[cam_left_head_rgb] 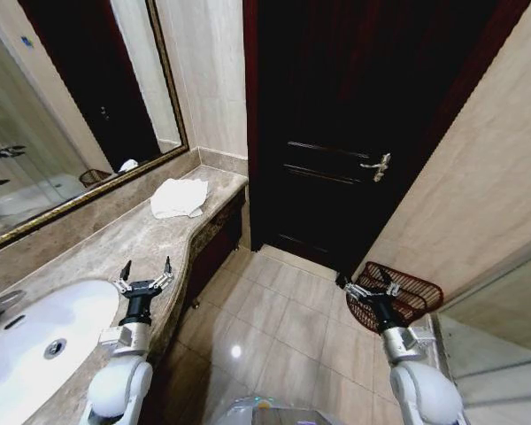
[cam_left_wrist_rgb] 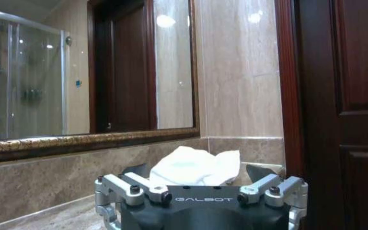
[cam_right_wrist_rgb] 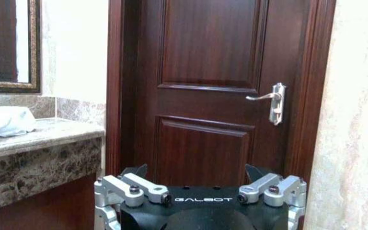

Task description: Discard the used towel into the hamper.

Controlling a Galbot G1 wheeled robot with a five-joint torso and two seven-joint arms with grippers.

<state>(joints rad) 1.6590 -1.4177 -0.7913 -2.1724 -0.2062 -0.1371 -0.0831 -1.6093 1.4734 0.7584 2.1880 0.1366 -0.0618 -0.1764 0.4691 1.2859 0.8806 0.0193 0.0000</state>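
White towel (cam_left_head_rgb: 179, 197) on counter beyond open left jaws (cam_left_head_rgb: 145, 276), hamper (cam_left_head_rgb: 398, 295) behind open right jaws (cam_left_head_rgb: 369, 287)

the towel (cam_left_head_rgb: 179, 197) is white and crumpled into a loose heap, lying on the marble worktop (cam_left_head_rgb: 133, 243) near its far end, close to the mirror's corner and the dark door frame. its folds stand up in soft peaks, seen in the left wrist view (cam_left_wrist_rgb: 197, 166); one rounded end shows in the right wrist view (cam_right_wrist_rgb: 5, 121). the hamper (cam_left_head_rgb: 398, 297), a round reddish-brown openwork basket, stands on the tiled floor against the right wall, well apart from the towel.
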